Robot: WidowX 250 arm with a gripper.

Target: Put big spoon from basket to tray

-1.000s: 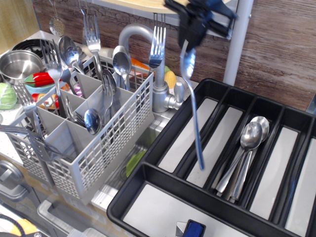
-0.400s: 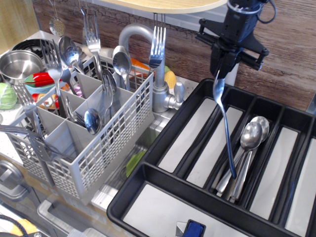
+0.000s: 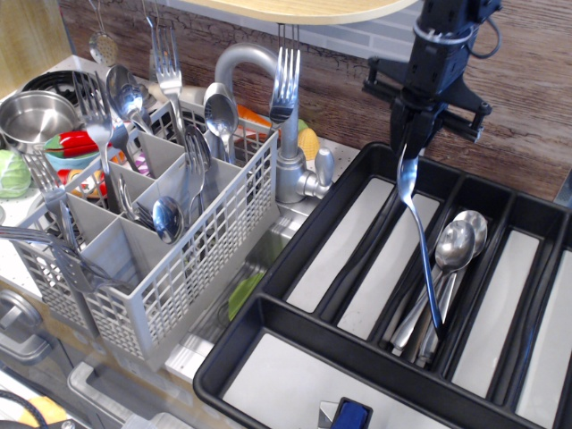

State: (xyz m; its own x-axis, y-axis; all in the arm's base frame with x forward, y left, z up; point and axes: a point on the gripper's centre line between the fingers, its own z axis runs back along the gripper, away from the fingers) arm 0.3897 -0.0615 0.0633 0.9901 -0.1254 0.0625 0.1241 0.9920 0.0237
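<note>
My gripper (image 3: pixel 413 143) hangs over the back of the black tray (image 3: pixel 295 255) and is shut on the bowl end of a big spoon (image 3: pixel 420 241). The spoon hangs handle-down, and its tip is low over the compartment where two big spoons (image 3: pixel 451 255) lie. Whether the tip touches them I cannot tell. The light grey lattice basket (image 3: pixel 179 268) stands at the left and holds several forks and spoons upright.
A steel faucet (image 3: pixel 268 98) rises between basket and tray. A round steel pot (image 3: pixel 31 112) and toy vegetables sit at the far left. A wooden shelf edge (image 3: pixel 304 9) runs overhead. A small blue item (image 3: pixel 350 415) lies in the tray's front compartment.
The gripper has carried the spoon from above the tray's left compartments to the right and lowered it over the compartment with the two spoons.
</note>
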